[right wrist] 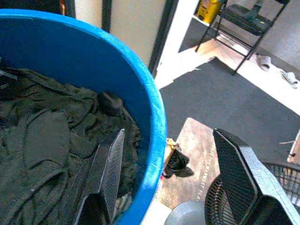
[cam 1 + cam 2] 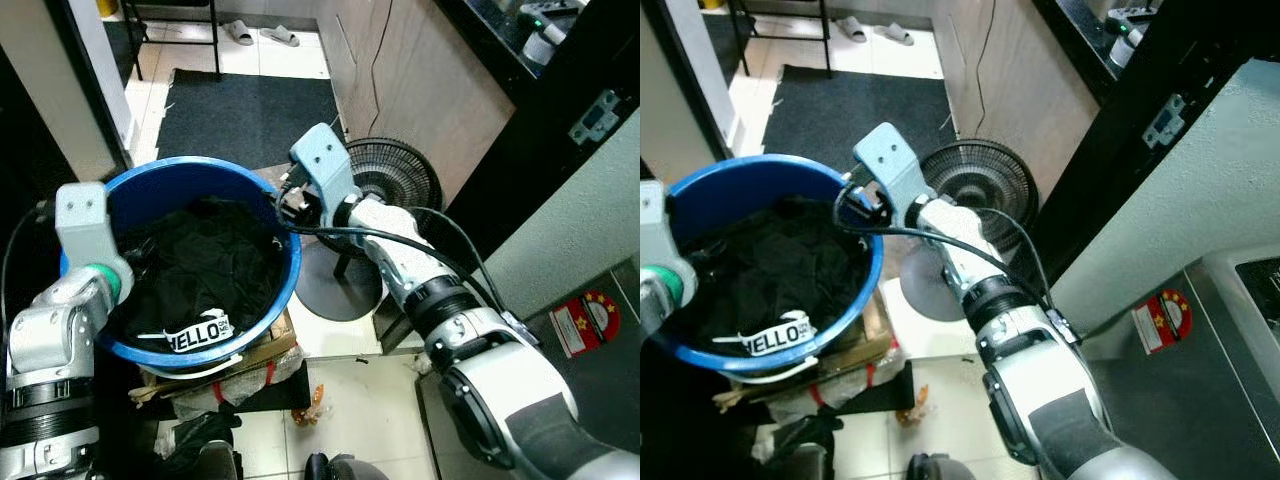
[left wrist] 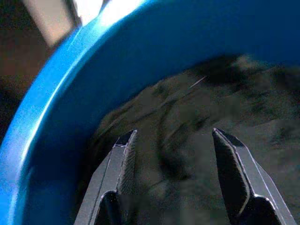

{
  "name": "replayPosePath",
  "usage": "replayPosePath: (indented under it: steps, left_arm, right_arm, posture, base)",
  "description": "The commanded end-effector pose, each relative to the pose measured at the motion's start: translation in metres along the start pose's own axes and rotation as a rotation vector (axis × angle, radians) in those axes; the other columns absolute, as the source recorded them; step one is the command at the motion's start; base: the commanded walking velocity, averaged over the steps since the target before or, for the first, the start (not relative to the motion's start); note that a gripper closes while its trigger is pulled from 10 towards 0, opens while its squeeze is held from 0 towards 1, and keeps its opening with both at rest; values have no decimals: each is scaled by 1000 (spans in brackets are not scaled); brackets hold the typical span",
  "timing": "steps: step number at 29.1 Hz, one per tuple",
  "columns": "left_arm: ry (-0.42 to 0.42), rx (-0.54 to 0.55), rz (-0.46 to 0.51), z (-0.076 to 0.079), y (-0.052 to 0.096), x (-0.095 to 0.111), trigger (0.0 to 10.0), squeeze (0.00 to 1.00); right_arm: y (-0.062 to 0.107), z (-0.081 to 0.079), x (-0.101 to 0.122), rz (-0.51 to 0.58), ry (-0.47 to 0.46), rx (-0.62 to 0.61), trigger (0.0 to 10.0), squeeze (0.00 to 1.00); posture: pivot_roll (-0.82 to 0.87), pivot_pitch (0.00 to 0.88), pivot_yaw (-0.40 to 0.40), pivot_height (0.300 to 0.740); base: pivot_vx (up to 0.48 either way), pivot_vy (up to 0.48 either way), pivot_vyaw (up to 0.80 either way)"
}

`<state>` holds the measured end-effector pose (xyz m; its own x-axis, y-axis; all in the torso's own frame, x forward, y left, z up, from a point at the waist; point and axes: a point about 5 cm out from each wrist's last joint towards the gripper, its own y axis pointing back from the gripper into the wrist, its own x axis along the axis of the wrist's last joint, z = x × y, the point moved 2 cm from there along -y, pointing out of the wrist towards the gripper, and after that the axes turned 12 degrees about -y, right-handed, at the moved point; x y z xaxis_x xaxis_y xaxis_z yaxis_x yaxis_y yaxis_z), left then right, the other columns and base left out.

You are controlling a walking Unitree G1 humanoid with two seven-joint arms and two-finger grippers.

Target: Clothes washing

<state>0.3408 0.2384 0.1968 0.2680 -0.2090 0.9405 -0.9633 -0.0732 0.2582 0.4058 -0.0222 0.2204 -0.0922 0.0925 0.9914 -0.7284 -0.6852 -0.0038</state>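
Note:
A round blue tub [image 2: 205, 166] holds a heap of black clothes [image 2: 205, 258], with a white band printed "HELLO" [image 2: 197, 335] at its near side. My left gripper [image 3: 173, 135] is open inside the tub's left wall, its fingers just above the dark cloth [image 3: 197, 117] and gripping nothing. My right gripper [image 1: 168, 136] is open astride the tub's right rim [image 1: 157, 117], one finger inside over the clothes and the other outside. In the head views this right gripper [image 2: 287, 212] is at the rim beside the fan.
The tub rests on a cardboard box [image 2: 272, 347] on the tiled floor. A black floor fan [image 2: 392, 178] stands close to its right. Beyond lie a dark mat [image 2: 245, 110] and slippers [image 2: 262, 33]. Wooden cabinets [image 2: 400, 70] and a grey appliance top [image 2: 590, 330] stand on the right.

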Motion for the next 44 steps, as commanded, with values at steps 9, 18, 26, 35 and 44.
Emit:
replayPosePath:
  steps: [9,18,26,35,44]
  left_arm:
    - [-87,-87,148,44,-1,61,10000,0]
    - [-77,-21,74,32,-3,36,10000,0]
    - [-97,-4,-81,31,-15,-20,10000,0]
    - [-70,-13,-324,24,-16,-96,10000,0]
    - [-45,-42,-346,35,-19,-108,10000,0]
  right_arm:
    - [14,25,-3,14,-17,-95,10000,0]
    - [26,40,-10,-1,-39,-147,10000,0]
    - [26,37,-13,-2,-45,-148,10000,0]
    - [32,45,-15,-12,-37,-182,10000,0]
    - [36,48,-19,-26,-40,-194,10000,0]
  posture:
    - [62,71,-9,740]
    - [72,91,-43,740]
    - [58,91,-32,740]
    - [50,104,-20,740]
    - [44,146,-26,740]
  base:
    - [0,0,0]
    - [0,0,0]
    - [0,0,0]
    - [0,0,0]
    - [0,0,0]
